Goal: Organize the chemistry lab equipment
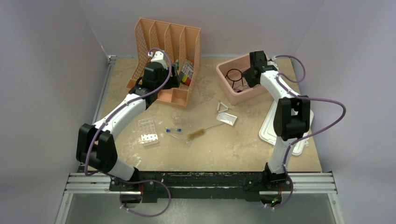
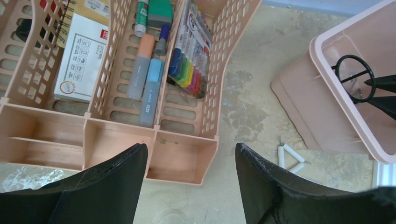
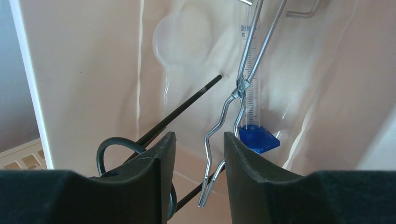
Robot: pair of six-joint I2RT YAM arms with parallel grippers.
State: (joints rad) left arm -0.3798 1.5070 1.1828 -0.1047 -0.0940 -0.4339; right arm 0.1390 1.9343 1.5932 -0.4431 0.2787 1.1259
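Observation:
My left gripper (image 1: 156, 84) (image 2: 191, 151) is open and empty above the front boxes of the peach organizer (image 1: 166, 51) (image 2: 116, 135). My right gripper (image 1: 249, 74) (image 3: 200, 140) is open inside the pink tub (image 1: 224, 91) (image 2: 322, 107). Below its jaws lie the metal tongs (image 3: 233, 98), the black wire ring (image 1: 233, 74) (image 3: 109, 147) (image 2: 356, 74) and a clear blue-based cylinder (image 3: 252, 130). On the table lie the white tube rack (image 1: 148, 131), blue-capped tubes (image 1: 173, 131), bristle brush (image 1: 198, 134) and wire triangle (image 1: 224, 107) (image 2: 290, 157). A clear funnel rim (image 2: 170, 217) shows under the left gripper.
The organizer's slots hold markers (image 2: 187, 70), pens and a notebook (image 2: 81, 56). The tub's white lid (image 1: 273, 128) lies at the right edge beside the right arm. A small white flat item (image 1: 227, 119) lies near the triangle. Walls close in on three sides.

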